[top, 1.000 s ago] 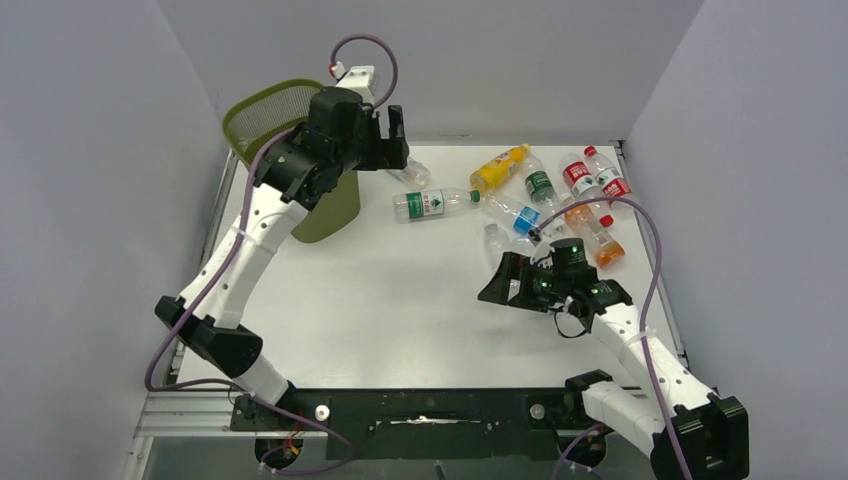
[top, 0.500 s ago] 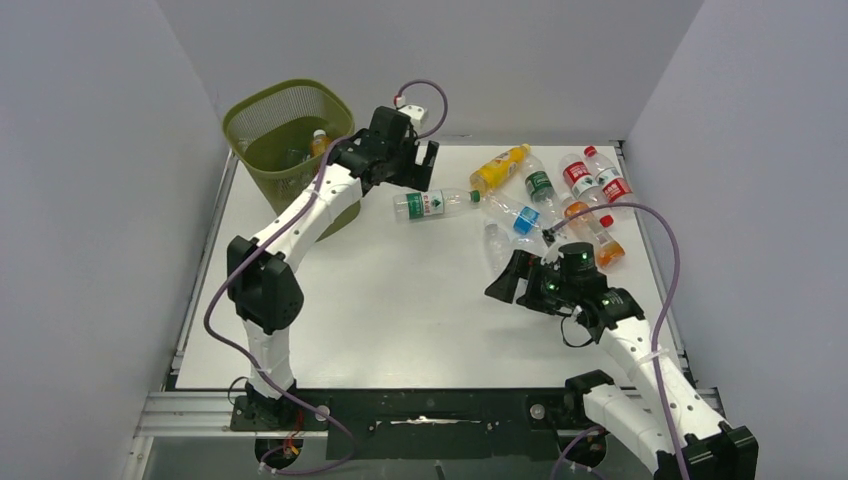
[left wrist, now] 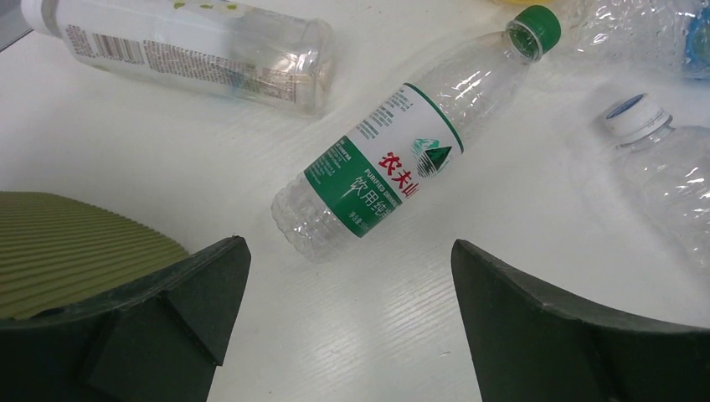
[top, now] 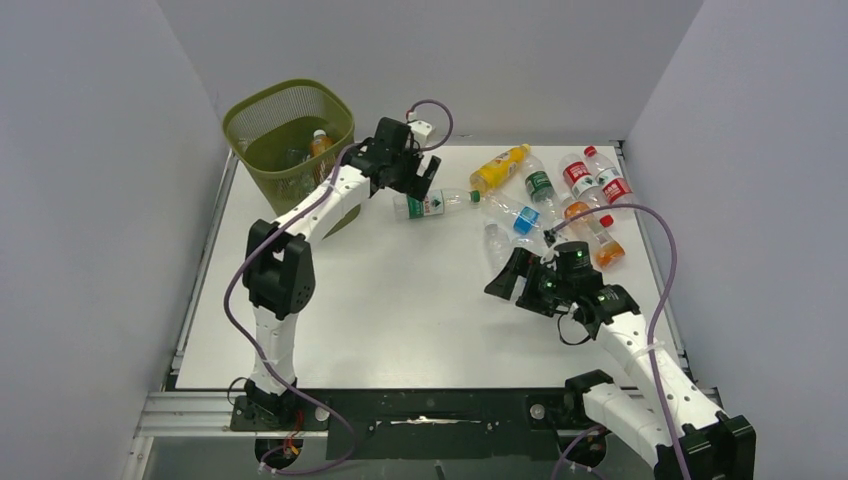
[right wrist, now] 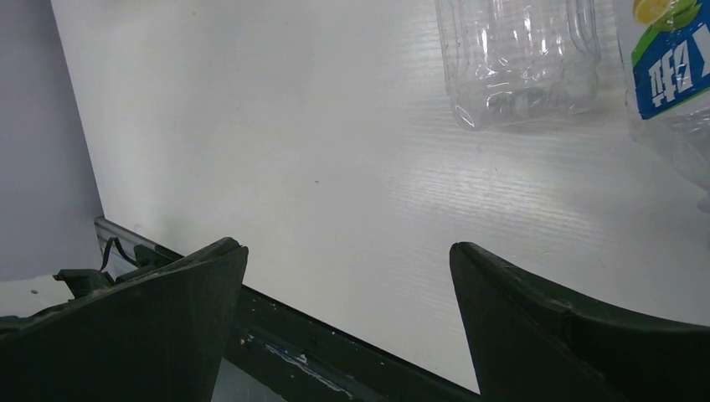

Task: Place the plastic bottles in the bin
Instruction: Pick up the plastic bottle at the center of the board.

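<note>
While it lies flat, green-label bottle (left wrist: 377, 172), 农夫山

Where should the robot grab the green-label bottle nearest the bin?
Probably best: grip the green-label bottle around its labelled middle, coming down from above and pinching across its width. It lies flat on its side, and the middle is straight and even, unlike the tapering neck.
</note>
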